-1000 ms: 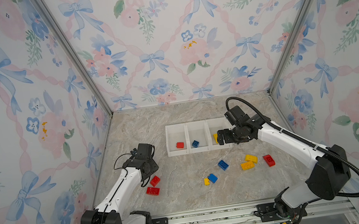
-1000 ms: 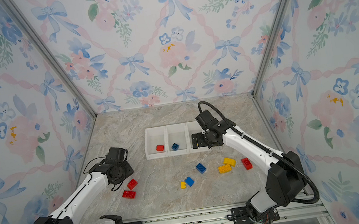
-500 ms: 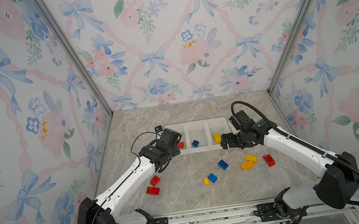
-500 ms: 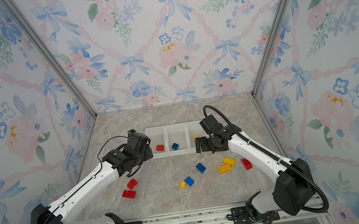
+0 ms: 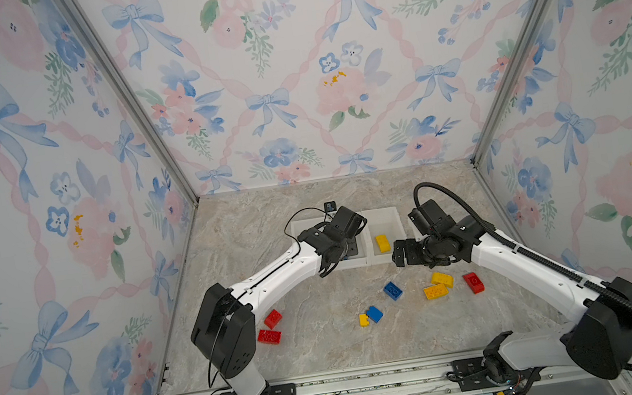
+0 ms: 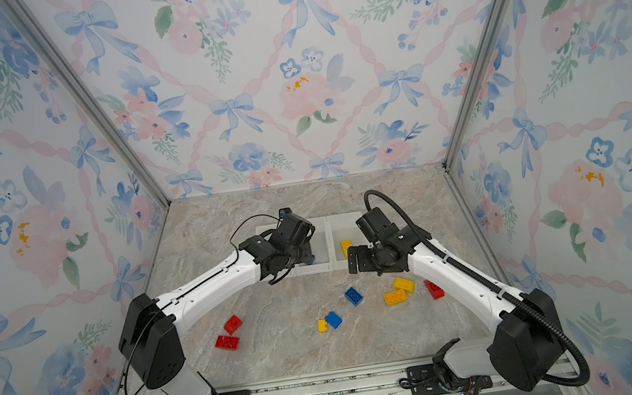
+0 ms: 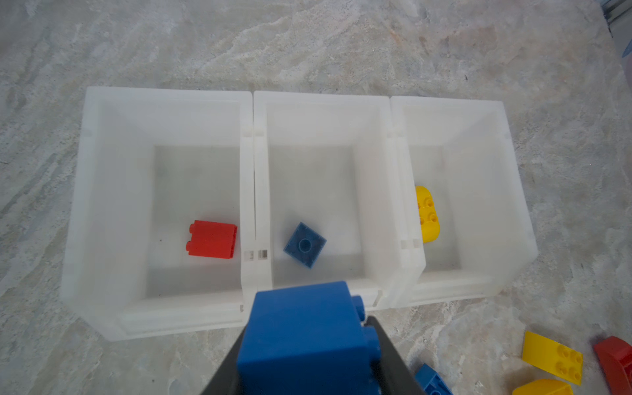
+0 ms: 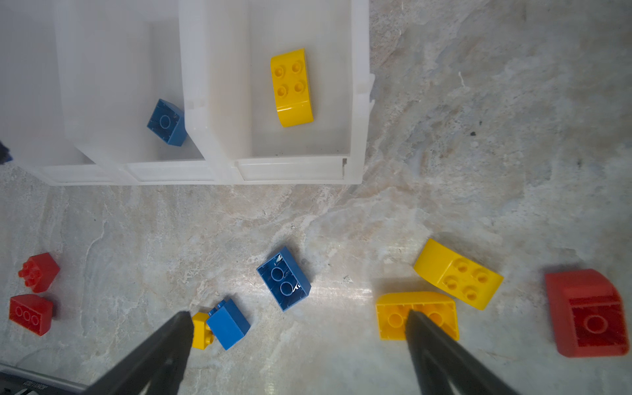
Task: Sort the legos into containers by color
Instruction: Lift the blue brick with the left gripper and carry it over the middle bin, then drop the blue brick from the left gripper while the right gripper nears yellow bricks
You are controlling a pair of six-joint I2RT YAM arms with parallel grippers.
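- Nearest me, at near-left on the tabletop [image 5: 328,356], two red legos [image 5: 270,336] are lying just beside each other.
- Near-center, a small yellow lego [image 8: 201,330] is touching a blue lego [image 8: 228,323]. An upturned blue lego [image 8: 284,278] is lying a bit farther back.
- Right of those, two yellow legos [image 8: 458,273] are sitting just beside each other, w/ a red sloped lego [image 8: 586,313] to their right.
- R gripper [image 8: 297,318] is hovering just on the near side of the right bin. Its fingers are spread wide w/ nothing btwn them.
- L gripper [image 7: 307,355] is pinching a held blue lego [image 7: 301,318], jaws narrow on it. It's hanging above the near wall of the containers [image 7: 321,97], about where the left and mid bins meet.
- Farthest, the containers are sitting in a row. I'm seeing a binned red lego [image 7: 212,239] in the left one, a binned blue lego [image 7: 305,244] in the mid and a binned yellow lego [image 7: 426,213] in the right.
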